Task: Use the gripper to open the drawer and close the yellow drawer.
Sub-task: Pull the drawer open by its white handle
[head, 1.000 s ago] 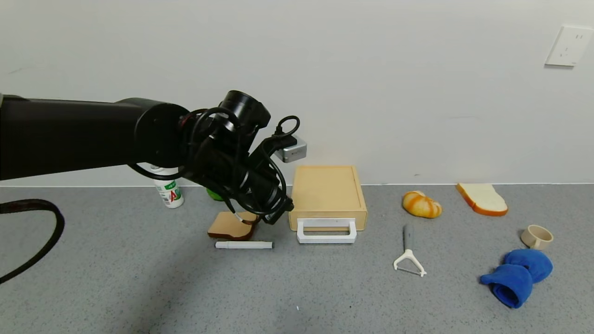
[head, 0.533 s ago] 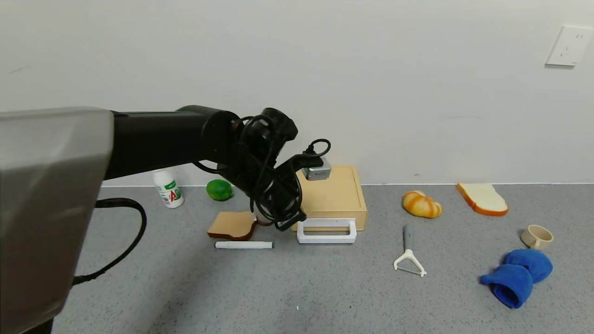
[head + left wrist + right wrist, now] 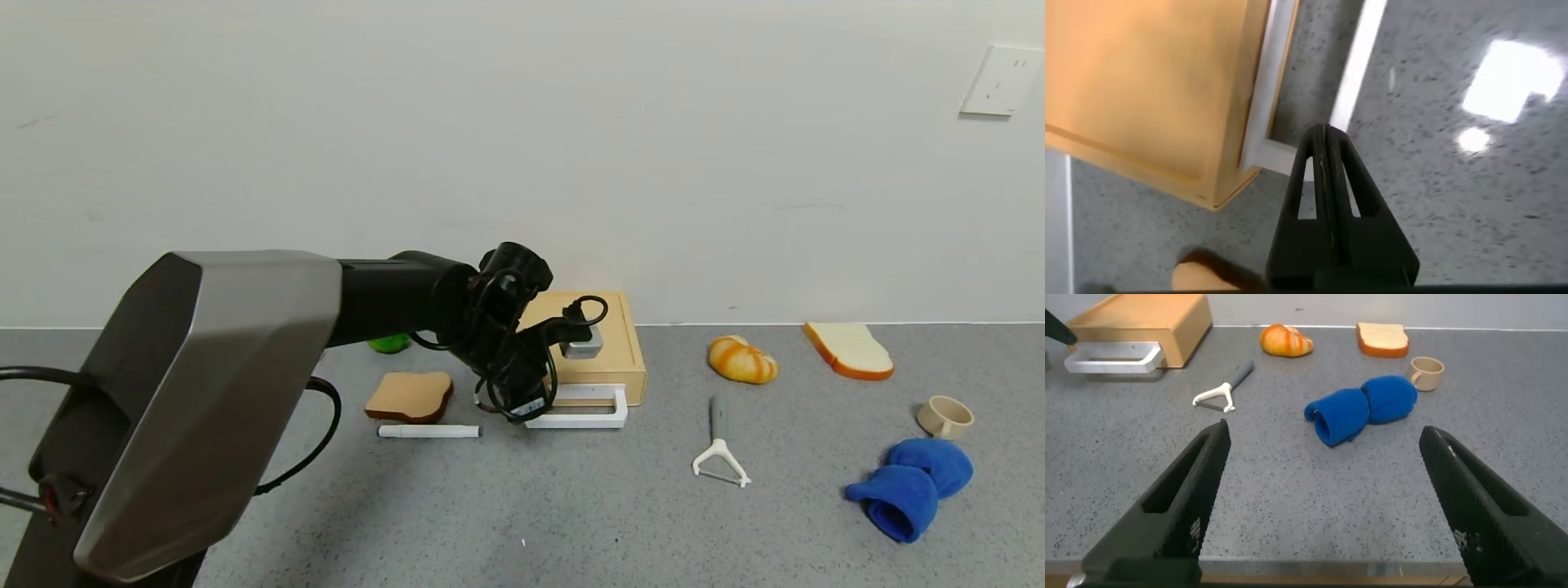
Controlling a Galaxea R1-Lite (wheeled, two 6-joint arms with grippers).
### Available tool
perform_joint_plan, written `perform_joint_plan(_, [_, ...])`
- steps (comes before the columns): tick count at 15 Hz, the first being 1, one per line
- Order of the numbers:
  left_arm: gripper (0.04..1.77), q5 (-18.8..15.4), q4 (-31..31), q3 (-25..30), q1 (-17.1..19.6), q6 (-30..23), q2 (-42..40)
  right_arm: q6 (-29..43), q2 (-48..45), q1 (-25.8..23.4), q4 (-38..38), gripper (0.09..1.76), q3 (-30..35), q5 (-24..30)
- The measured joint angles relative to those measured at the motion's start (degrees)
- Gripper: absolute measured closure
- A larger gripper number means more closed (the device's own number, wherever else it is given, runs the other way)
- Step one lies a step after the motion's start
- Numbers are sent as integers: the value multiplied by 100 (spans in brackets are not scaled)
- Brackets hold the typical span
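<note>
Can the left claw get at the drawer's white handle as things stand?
Probably yes. The left claw, fingers shut together, hangs just above the near end of the white handle of the closed drawer, with nothing between them. The toast and marker lie off to the side.

The grey worktop (image 3: 522, 523) is holding a drawer (image 3: 600, 347), toast (image 3: 410, 396), pen (image 3: 429, 430), peeler (image 3: 718, 453), bun (image 3: 741, 360), cup (image 3: 944, 416) and blue cloth (image 3: 910, 486).
</note>
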Motion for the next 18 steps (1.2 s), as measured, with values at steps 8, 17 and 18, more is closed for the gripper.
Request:
perform_joint_plan(8, [170,575,-250,-11,-17,176,289,1,0,0,0,15,0,0])
perform_joint_plan(17, [170,699,-549,-11,-80,135,438,1,0,0,0,15,0,2])
perform_joint_plan(18, [170,727,-546,-11,-78,27,435,1,0,0,0,15,0,2])
